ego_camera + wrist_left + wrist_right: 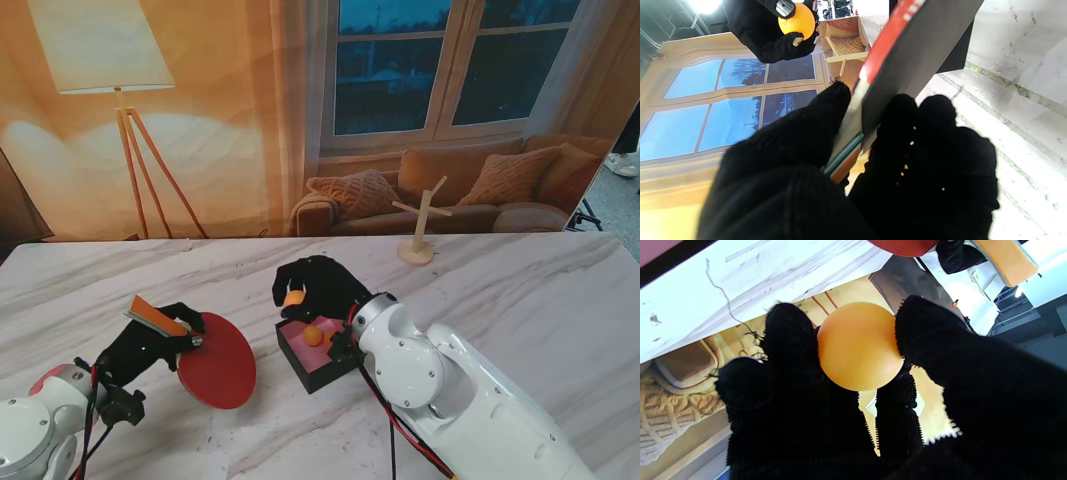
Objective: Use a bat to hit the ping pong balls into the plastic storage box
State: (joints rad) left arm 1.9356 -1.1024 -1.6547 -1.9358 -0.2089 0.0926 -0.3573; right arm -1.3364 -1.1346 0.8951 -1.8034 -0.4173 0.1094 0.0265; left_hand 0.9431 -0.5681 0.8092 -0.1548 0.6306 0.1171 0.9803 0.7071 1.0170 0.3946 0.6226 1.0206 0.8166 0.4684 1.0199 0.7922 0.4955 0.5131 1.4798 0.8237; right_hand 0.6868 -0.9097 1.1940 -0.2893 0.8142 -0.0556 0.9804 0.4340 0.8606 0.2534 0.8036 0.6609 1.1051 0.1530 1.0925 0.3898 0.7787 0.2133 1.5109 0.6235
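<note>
- The marble table (pixel 520 290) fills the lower half of the stand's view; a wooden stand (pixel 418 225) sits at its far edge, centre right of the frame.
- The bat (pixel 215 362), red face up at lower left centre, looks rigid and light; its orange handle (pixel 155 316) is the sensible place to grip, pointing toward the upper left.
- The left hand (pixel 150 345), black-gloved at lower left, is wrapped tight around that handle, fingers (pixel 923 140) and thumb pressed on either side of the blade's neck.
- The plastic storage box (pixel 300 358), dark-walled with a pink floor, sits just right of the bat at frame centre, two orange balls (pixel 313 336) inside.
- The right hand (pixel 315 290), hovering above the box, pinches a third ping pong ball (pixel 293 298) between thumb and fingertips (pixel 790 336).
- That ball appears feather-light, smooth and easily dented; a gentle pinch across its widest part should suit.
</note>
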